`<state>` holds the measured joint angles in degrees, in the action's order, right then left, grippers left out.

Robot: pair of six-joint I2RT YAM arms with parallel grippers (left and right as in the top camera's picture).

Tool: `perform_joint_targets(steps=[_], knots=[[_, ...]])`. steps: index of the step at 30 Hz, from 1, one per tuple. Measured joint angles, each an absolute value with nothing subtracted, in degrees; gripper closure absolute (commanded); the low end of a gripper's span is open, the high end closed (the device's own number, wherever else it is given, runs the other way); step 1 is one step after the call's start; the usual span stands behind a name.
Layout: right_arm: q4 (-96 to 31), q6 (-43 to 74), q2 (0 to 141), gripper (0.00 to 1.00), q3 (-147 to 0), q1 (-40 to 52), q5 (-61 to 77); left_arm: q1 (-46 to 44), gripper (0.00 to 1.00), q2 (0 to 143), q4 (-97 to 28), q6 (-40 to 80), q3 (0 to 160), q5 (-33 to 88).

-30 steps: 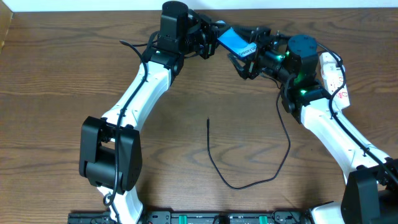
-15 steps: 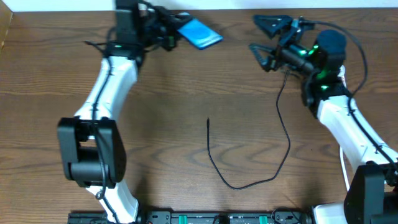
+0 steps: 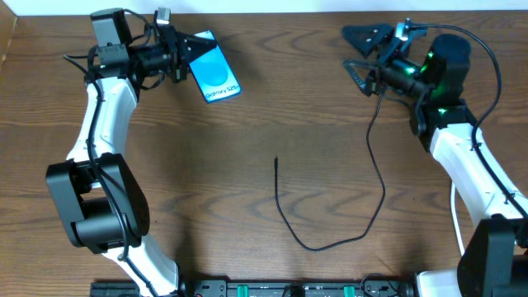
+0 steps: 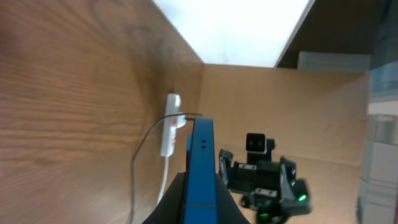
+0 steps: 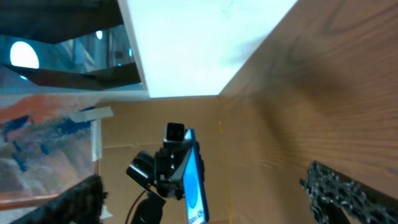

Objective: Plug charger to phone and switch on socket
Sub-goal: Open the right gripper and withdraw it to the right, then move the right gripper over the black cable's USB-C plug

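- Wood-grain tabletop (image 3: pixel 247 124) spans the scene, with a cardboard wall behind it.
- At far left, the left gripper (image 3: pixel 183 54) is clamped on one edge of the phone (image 3: pixel 213 73), screen up. The phone seems lifted off the wood, though that is hard to judge from above.
- The right gripper (image 3: pixel 363 56) stands wide open and empty at far right.
- The charger (image 3: pixel 317 247) lies in a loose U, its plug tip (image 3: pixel 276 162) near the centre and well apart from the phone.
- The socket (image 4: pixel 169 134) lies by the far wall.
- The phone is likely stiff, smooth and slippery, so hold its long edges. The cable looks light and limp, so grip it just behind the tip.
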<state>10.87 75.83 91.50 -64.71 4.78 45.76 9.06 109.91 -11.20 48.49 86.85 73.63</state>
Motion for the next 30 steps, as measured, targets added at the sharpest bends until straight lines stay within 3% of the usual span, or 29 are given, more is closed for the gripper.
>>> perform_joint_targets(steps=[6,10,20,30], knots=[[-12.3,64.7,91.5,0.01,-74.5,9.3,37.3,10.5,0.93,109.9,-19.7,37.2,86.0,74.1],[-21.3,58.2,91.5,0.01,-78.4,13.5,30.0,11.3,0.93,109.9,-26.5,29.4,85.7,72.9],[-35.0,50.8,94.0,0.01,-78.7,22.2,16.7,12.4,0.93,109.9,-38.4,14.0,85.6,67.0],[-39.2,48.3,107.5,0.03,-78.7,30.9,14.7,13.4,0.93,109.9,-43.3,5.0,85.6,65.3]])
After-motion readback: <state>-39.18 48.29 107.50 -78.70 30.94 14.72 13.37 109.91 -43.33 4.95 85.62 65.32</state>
